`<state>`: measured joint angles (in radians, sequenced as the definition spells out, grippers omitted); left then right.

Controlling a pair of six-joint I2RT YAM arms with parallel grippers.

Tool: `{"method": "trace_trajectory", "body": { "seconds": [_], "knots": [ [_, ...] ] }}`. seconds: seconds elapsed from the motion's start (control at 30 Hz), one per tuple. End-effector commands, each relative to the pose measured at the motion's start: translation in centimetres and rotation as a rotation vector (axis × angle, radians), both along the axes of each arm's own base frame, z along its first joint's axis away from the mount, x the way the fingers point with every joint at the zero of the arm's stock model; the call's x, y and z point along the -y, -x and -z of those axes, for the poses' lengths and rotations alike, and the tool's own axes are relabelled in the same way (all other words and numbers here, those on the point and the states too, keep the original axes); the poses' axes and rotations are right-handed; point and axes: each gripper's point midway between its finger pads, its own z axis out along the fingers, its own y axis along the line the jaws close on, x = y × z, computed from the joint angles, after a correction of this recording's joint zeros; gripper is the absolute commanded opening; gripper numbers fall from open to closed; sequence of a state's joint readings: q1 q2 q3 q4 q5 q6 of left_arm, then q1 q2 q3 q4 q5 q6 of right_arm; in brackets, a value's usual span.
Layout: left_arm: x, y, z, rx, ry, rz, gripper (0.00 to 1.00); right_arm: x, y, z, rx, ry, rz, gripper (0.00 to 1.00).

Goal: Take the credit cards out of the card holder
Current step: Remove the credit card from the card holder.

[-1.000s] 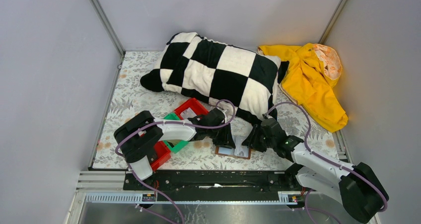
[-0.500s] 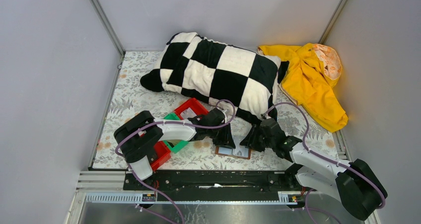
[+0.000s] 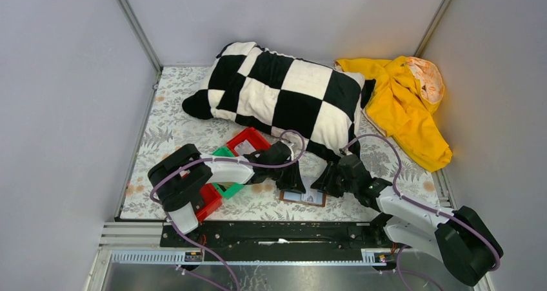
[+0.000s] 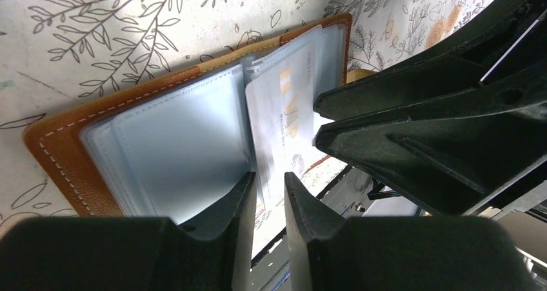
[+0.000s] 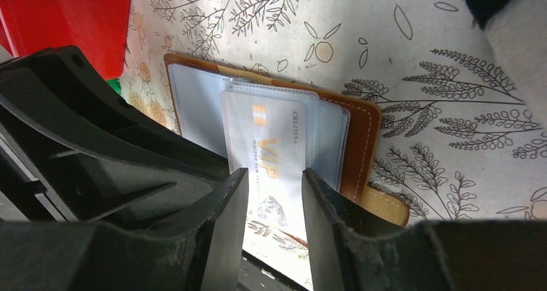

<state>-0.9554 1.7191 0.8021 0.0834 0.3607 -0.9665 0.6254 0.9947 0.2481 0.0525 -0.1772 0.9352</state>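
1. While the card holder (image 5: pixel 358 142) lies open on the floral table (image 5: pixel 451 78) near its front edge, one white card (image 5: pixel 271 149) sticks partway out of its sleeve and is not yet free.
2. Left gripper (image 4: pixel 268 194) is nearly together over that card; whether it is pinching I cannot tell. Right gripper (image 5: pixel 274 194) stands apart astride it.
3. Gold "VIP" reads clearly; the smaller print seems illegible.

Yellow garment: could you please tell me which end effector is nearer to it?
Right. The right end effector sits left of the yellow garment; the left end effector sits farther left.
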Motion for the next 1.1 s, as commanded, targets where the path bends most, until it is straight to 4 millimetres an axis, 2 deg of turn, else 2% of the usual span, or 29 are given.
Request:
{"method": "trace_trajectory", "body": {
  "seconds": [0.0,0.33,0.63,0.9,1.07],
  "knots": [
    [0.6,-0.2,-0.4,0.013,0.047,0.004,0.27,0.7,0.7,1.0,-0.028,0.025,0.007,0.43],
    [0.8,-0.3,-0.4,-0.006,0.114,-0.003,0.22,0.9,0.7,1.4,-0.037,0.031,0.016,0.43],
    [0.8,-0.6,-0.1,-0.006,0.104,-0.001,0.00,1.1,1.0,1.7,-0.047,0.038,0.021,0.43],
    [-0.1,-1.0,0.1,0.001,0.081,-0.010,0.00,1.9,1.3,2.6,-0.068,0.080,0.036,0.43],
    [-0.8,-1.3,0.0,0.009,0.071,-0.011,0.00,3.2,2.1,4.0,-0.121,0.150,0.068,0.42]
  ]
}}
